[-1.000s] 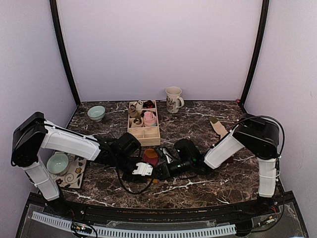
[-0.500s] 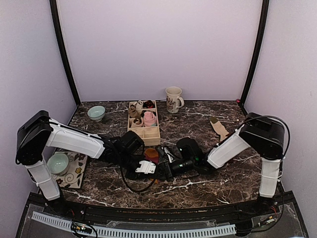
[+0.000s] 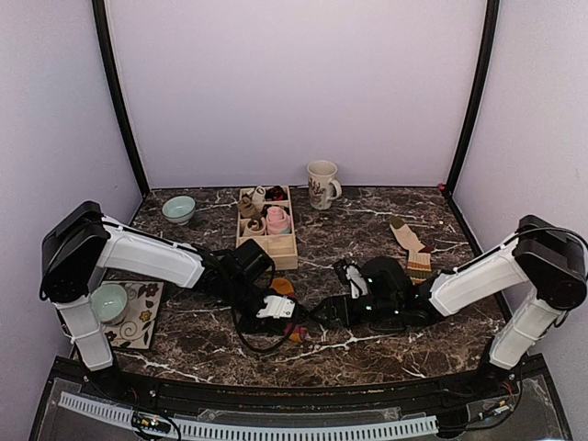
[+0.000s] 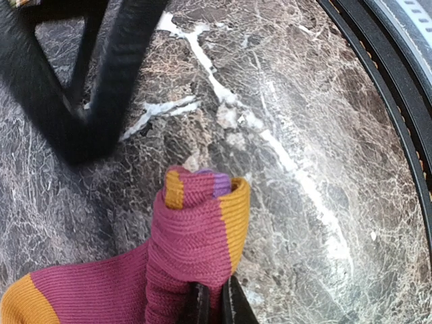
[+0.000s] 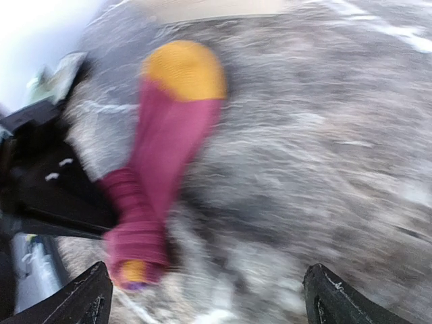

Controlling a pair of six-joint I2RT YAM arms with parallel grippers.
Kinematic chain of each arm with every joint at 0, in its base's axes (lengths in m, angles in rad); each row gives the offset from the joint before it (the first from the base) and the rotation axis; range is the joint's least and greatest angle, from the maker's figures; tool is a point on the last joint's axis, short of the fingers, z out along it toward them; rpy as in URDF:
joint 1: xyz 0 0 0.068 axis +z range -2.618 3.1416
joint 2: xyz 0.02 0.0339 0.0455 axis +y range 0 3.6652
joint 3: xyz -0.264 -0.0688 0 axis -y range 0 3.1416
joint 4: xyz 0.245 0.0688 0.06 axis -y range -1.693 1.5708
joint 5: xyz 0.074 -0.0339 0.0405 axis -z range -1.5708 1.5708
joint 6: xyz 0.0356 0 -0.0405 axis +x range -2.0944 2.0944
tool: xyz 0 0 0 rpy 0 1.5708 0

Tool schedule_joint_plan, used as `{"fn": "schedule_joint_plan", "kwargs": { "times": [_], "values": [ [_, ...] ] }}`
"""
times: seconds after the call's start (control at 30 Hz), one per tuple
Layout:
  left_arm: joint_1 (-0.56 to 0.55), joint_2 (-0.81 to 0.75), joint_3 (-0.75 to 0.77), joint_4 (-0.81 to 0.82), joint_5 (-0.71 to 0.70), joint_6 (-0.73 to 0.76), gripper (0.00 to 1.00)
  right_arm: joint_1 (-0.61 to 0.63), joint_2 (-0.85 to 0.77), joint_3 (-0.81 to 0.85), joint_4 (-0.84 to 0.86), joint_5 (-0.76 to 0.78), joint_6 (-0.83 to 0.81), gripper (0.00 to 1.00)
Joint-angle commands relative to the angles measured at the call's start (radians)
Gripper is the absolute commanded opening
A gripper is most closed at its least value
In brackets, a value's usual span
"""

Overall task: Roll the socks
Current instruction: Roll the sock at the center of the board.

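A striped sock of maroon and orange [image 4: 196, 236] lies on the marble table, one end rolled into a thick fold. My left gripper [image 4: 214, 305] is shut on that fold from below. From above, the same sock [image 3: 281, 288] shows beside the left gripper [image 3: 290, 323]. My right gripper [image 5: 212, 300] stands wide open with nothing between its fingertips [image 5: 88, 297], close to the rolled end of the sock [image 5: 158, 155], whose orange toe points away. In the top view the right gripper [image 3: 325, 310] faces the left one. A beige sock [image 3: 401, 231] and a striped one [image 3: 419, 264] lie at the right.
A wooden compartment box [image 3: 279, 248] holding a pink bundle [image 3: 277, 219] stands behind the grippers. A mug [image 3: 322, 184] is at the back, a teal bowl [image 3: 178, 209] at the back left, and another bowl [image 3: 107, 301] sits on a patterned mat [image 3: 140, 322]. A dark blurred arm part [image 4: 88, 88] crosses the left wrist view.
The right gripper opened, let go of the sock and drew back to the right, uncovering the socks there. The left gripper closed on the rolled end.
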Motion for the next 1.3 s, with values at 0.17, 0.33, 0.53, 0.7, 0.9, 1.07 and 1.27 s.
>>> {"fn": "schedule_joint_plan", "kwargs": {
  "times": [0.17, 0.33, 0.53, 0.7, 0.9, 1.07, 1.27],
  "values": [
    [0.017, 0.087, 0.028, -0.201, 0.077, -0.083, 0.04, -0.011, -0.344, -0.260, -0.119, 0.480, 0.100, 1.00],
    [0.054, 0.133, 0.084, -0.256, 0.166, -0.127, 0.05, 0.036, -0.581, -0.446, 0.254, 0.491, -0.128, 1.00],
    [0.103, 0.165, 0.129, -0.308, 0.266, -0.155, 0.07, 0.056, -0.536, -0.287, 0.083, 0.270, -0.435, 0.97],
    [0.115, 0.181, 0.151, -0.354, 0.303, -0.140, 0.07, 0.116, -0.427, -0.210, 0.078, 0.157, -0.597, 0.88],
    [0.131, 0.221, 0.198, -0.415, 0.365, -0.122, 0.08, 0.202, -0.304, -0.141, 0.068, 0.165, -0.724, 0.79],
    [0.142, 0.259, 0.237, -0.477, 0.385, -0.107, 0.08, 0.224, -0.184, -0.059, 0.060, 0.158, -0.794, 0.72],
    [0.147, 0.279, 0.260, -0.504, 0.376, -0.101, 0.08, 0.230, -0.060, 0.034, 0.081, 0.097, -0.863, 0.65]
  ]
}}
